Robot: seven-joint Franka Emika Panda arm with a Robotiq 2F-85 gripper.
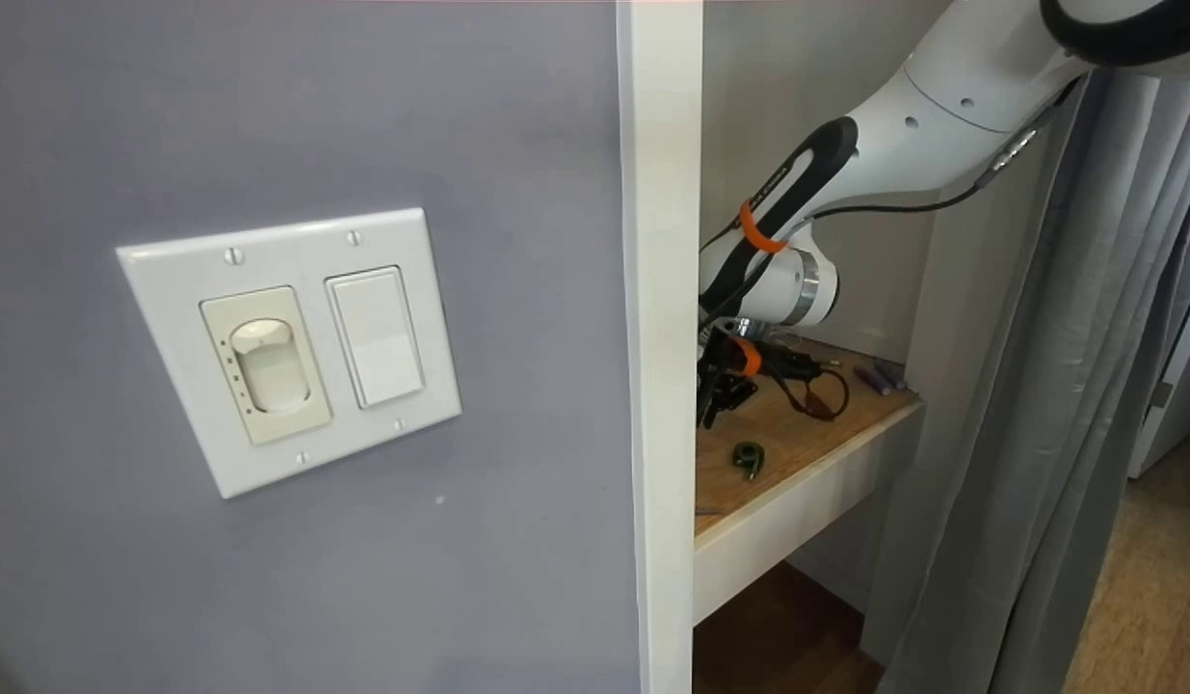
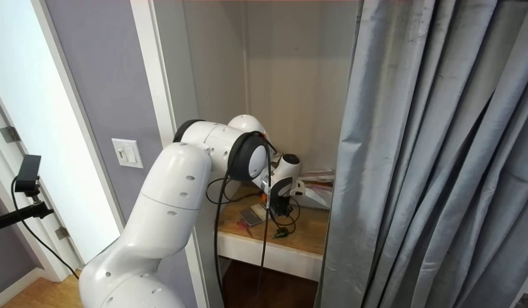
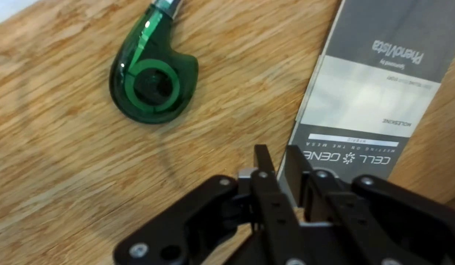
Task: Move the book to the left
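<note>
Alignment w/ rectangular grey-and-white paper book (image 3: 371, 97) prob. underway; two-fingered black gripper (image 3: 277, 148) slightly parted, nothing visibly held; leftward edge-push needed nxt.

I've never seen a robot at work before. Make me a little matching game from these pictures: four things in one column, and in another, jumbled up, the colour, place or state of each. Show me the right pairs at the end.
Things
1. Book
2. Plastic dispenser
3. Gripper
4. Light-switch plate

Descriptions
A. See-through green
B. Mounted on a purple-grey wall
C. Dark grey with a pale band across it
D. Black, slightly open

Right pairs: 1-C, 2-A, 3-D, 4-B
</note>
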